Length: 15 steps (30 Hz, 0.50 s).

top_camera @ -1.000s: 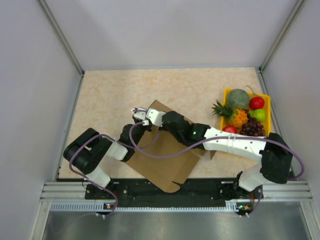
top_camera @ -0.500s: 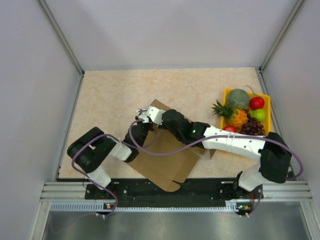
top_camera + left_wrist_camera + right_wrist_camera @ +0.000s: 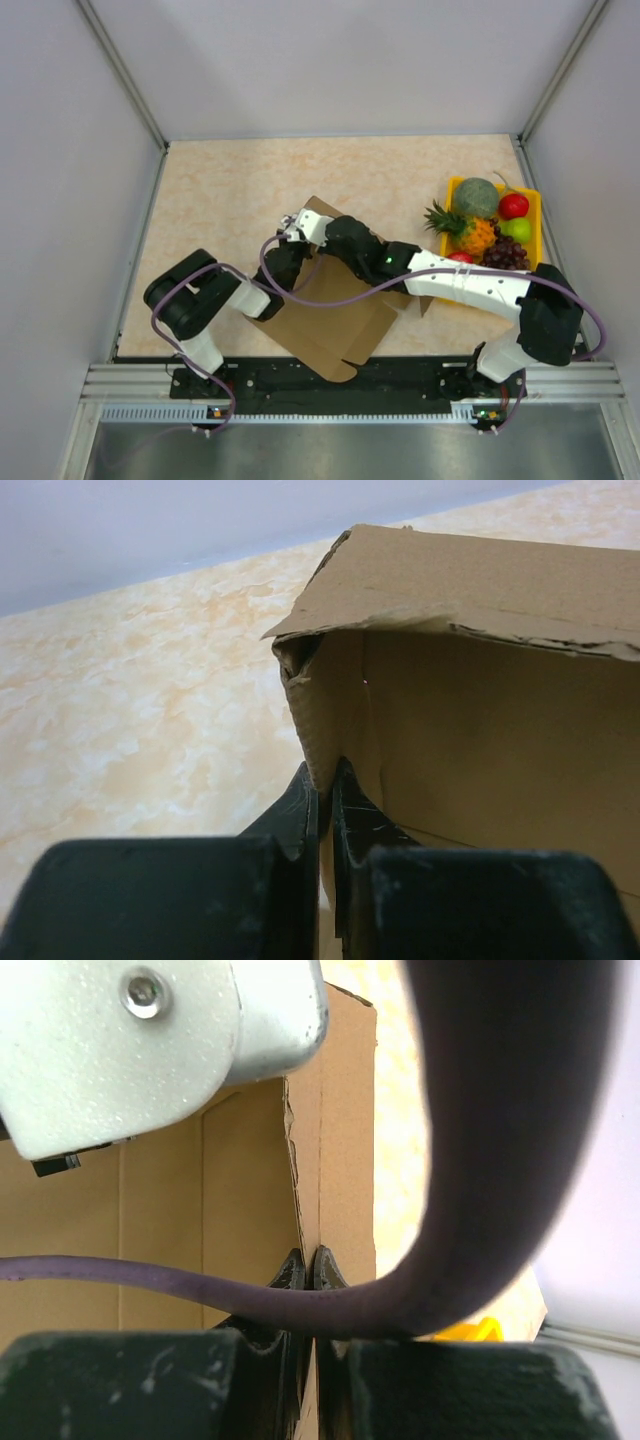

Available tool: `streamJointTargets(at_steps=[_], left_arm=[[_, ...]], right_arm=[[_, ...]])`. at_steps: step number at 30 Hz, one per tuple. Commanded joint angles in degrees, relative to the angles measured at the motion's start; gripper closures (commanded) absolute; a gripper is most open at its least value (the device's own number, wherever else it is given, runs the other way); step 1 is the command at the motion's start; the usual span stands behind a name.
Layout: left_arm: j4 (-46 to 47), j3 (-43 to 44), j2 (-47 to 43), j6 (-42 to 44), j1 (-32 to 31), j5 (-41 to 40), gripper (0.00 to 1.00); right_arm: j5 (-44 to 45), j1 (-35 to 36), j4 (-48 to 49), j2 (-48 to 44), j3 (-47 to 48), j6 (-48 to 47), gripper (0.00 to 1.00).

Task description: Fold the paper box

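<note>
The plain brown cardboard paper box (image 3: 330,320) sits mid-way along the pale marbled worktop (image 3: 230,190), toward the near edge. Its far left corner stands up. The left fingers (image 3: 300,805) and the right fingers (image 3: 291,1268) both pinch that wall, close together.

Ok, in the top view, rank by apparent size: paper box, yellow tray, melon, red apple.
1. paper box
2. yellow tray
3. melon
4. red apple
The box is partly covered, yet clearly looks largest.
</note>
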Motion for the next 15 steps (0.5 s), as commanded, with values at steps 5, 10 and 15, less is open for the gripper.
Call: streamJointTargets(at_steps=[5,10,15], left_arm=[[15.3,3.2,2.4,7.1,-1.7,-3.8,1.00],[12.2,0.9,-1.5,4.4,-1.5,-0.3,0.67],[8.1,-0.3,-3.8,-4.8,1.5,7.1,0.55]], right_arm=[[-15.2,2.0,-7.0,3.8,-0.6,6.2,0.99],[-15.3,1.5,-6.9,3.7,-0.7,6.2,0.99],[-16.2,1.0,-7.0,3.0,-1.0,6.4,0.98]])
